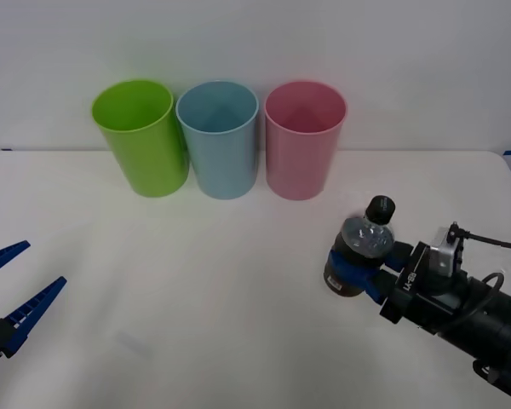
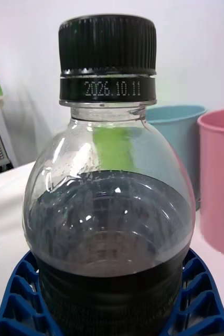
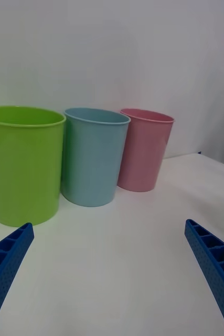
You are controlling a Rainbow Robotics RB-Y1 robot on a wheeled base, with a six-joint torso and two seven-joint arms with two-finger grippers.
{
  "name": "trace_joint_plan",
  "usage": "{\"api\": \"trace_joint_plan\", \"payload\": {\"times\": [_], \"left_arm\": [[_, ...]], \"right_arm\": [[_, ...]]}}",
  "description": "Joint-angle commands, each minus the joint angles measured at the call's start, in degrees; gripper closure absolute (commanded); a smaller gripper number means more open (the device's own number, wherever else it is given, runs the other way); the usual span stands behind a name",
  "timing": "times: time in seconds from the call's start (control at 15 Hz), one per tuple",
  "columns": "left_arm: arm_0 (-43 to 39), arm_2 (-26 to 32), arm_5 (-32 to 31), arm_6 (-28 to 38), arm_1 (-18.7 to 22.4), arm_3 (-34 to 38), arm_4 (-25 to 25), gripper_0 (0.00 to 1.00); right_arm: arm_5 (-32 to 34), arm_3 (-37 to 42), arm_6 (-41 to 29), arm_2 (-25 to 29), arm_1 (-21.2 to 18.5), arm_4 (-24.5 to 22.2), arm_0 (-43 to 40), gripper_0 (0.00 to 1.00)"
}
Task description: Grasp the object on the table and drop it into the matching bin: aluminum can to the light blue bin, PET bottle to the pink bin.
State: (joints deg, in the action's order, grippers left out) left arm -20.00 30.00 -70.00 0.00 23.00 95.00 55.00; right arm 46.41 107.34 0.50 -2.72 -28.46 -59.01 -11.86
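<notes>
I've got the right gripper (image 1: 364, 266) clamped on the PET bottle (image 1: 362, 249) at lower right of front view, upright, below the pink bin (image 1: 304, 141). Light blue bin (image 1: 219, 140) sits top centre. Left gripper (image 1: 13, 285) spread wide, lower left over the table (image 1: 196, 298).

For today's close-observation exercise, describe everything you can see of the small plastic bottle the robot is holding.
The PET bottle is small, of clear plastic, with a ribbed black screw cap and the date 2026.10.11 printed on the black ring below it. Its rounded shoulder is see-through; a dark band covers the lower body. It stands roughly upright, leaning slightly, at the table's right side, nearer the robot than the pink bin. The right gripper has its blue ribbed jaws shut around the lower body.
</notes>
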Motion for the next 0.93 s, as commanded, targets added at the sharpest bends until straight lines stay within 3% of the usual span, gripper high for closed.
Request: {"api": "trace_joint_plan", "payload": {"times": [0.07, 0.27, 0.67, 0.93], "left_arm": [[0.0, 0.0, 0.0, 0.0, 0.0, 0.0, 0.0, 0.00], [0.0, 0.0, 0.0, 0.0, 0.0, 0.0, 0.0, 0.00], [0.0, 0.0, 0.0, 0.0, 0.0, 0.0, 0.0, 0.00], [0.0, 0.0, 0.0, 0.0, 0.0, 0.0, 0.0, 0.00]], "right_arm": [[-4.8, 5.5, -6.7, 0.7, -0.8, 0.1, 0.0, 1.00], [-10.6, 10.3, -12.1, 1.0, -1.8, 0.0, 0.5, 1.00], [-18.7, 11.8, -14.3, 0.6, -5.5, -0.1, 7.6, 1.00], [-22.6, 11.0, -23.2, -0.5, -6.2, -4.4, 13.6, 1.00]]}}
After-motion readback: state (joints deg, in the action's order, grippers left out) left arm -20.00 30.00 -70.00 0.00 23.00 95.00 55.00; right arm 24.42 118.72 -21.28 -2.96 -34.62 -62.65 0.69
